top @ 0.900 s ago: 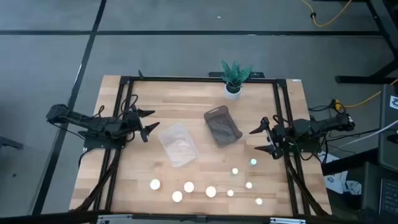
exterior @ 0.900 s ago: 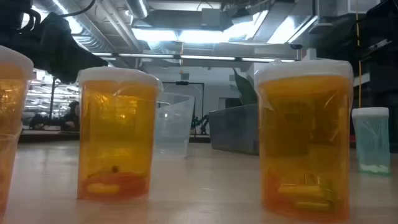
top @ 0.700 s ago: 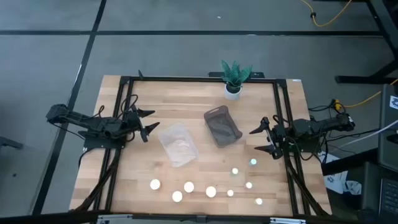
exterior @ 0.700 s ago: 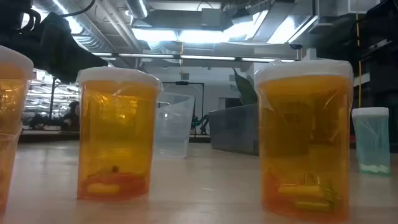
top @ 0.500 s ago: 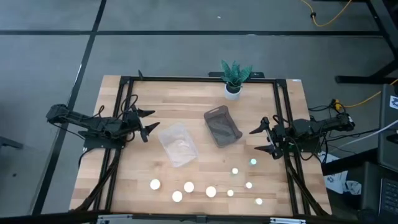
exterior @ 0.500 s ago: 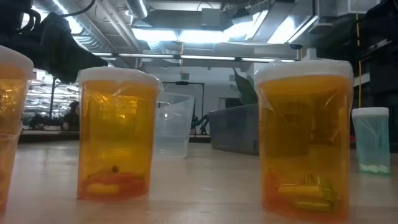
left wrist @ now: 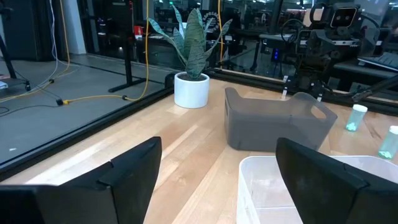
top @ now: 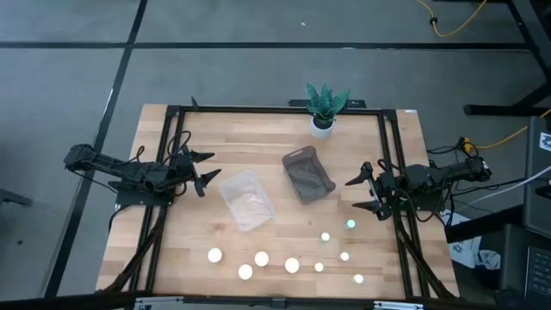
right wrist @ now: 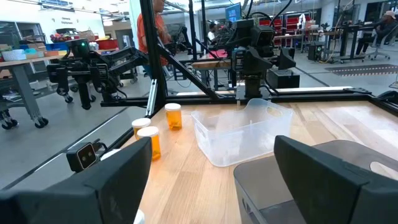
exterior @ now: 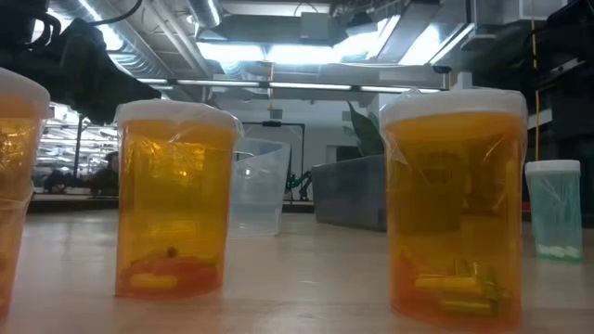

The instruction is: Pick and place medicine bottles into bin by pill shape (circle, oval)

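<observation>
Several medicine bottles stand upright near the table's near edge: larger amber ones [top: 261,258], close up in the low view [exterior: 173,199], and smaller white-greenish ones [top: 344,256]. The smoky grey bin [top: 307,175] and the clear bin [top: 247,199] stand on their bases at mid-table; both show in the left wrist view, the grey bin [left wrist: 277,119] beyond the clear bin [left wrist: 298,186]. My left gripper [top: 205,169] is open and empty at the table's left side, just left of the clear bin. My right gripper [top: 365,193] is open and empty at the right side, right of the grey bin.
A white pot with a green plant [top: 324,110] stands at the far edge. A black frame [top: 275,108] runs along the table's far, left and right edges. Bare wood lies between the bins and the bottles. A person in orange [right wrist: 149,28] stands beyond the table.
</observation>
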Tool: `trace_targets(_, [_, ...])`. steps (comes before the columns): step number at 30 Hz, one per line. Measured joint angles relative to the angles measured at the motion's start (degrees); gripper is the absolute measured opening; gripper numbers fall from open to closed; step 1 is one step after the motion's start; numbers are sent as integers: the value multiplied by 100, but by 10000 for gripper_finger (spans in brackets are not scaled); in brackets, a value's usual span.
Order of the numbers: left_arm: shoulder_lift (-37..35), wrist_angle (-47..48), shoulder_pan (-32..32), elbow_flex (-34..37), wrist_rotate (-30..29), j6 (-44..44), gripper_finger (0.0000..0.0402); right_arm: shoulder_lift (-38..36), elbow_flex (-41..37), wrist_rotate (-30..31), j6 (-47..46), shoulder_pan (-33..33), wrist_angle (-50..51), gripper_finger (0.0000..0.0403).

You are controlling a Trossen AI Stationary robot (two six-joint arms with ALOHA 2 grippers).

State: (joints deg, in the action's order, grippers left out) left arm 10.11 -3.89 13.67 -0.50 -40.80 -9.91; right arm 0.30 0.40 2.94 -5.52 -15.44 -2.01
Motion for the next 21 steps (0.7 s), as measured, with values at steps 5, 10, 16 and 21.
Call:
trace_targets(5, [-1,0,1,1,-1,0,310,0,-1,0,-1,1,-2,339])
trace_targets(10, [-2,-1,0,1,0,0,307,0,-1,0,0,0,-1,339])
trace_targets(16, [-1,1,1,-1,-1,0,310,0,-1,1,0,1,-1,339])
trace_targets(21, [-1,-1,0,0,0,0,308,0,0,0,-2,2,-1,339])
